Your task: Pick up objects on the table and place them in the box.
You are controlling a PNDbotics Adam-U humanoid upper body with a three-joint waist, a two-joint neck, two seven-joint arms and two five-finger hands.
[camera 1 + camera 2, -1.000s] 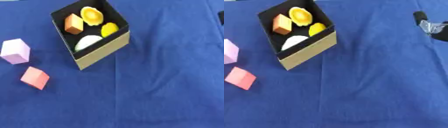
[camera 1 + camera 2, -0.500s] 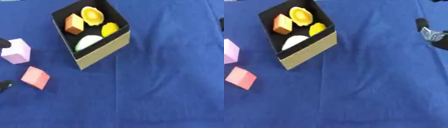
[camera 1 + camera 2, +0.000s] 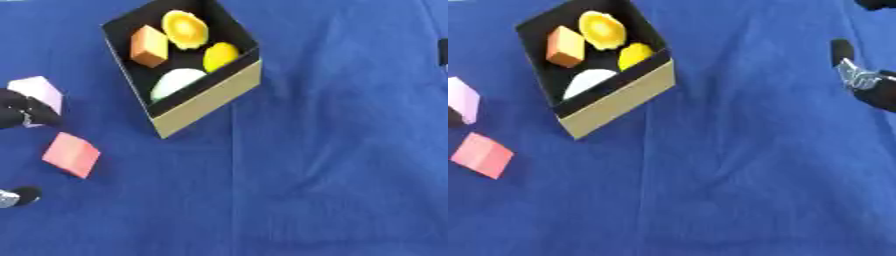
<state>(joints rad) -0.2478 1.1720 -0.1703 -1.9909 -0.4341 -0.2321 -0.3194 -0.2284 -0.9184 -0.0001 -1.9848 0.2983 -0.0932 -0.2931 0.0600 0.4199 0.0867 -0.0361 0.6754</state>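
Pink block (image 3: 72, 154) lies on the blue tabletop (image 3: 332, 165), left of the box (image 3: 206, 102). Left hand (image 3: 19, 111) reaches in beside it, fingers' state unclear; next, a grasp.

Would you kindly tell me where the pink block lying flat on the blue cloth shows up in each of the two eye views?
Left eye view: the pink block lies at lower left, below the lilac block and left of the box.
Right eye view: it sits at the left edge, lower left of the box.
Shared landmark: the box's tan front corner, nearest the block in both views.
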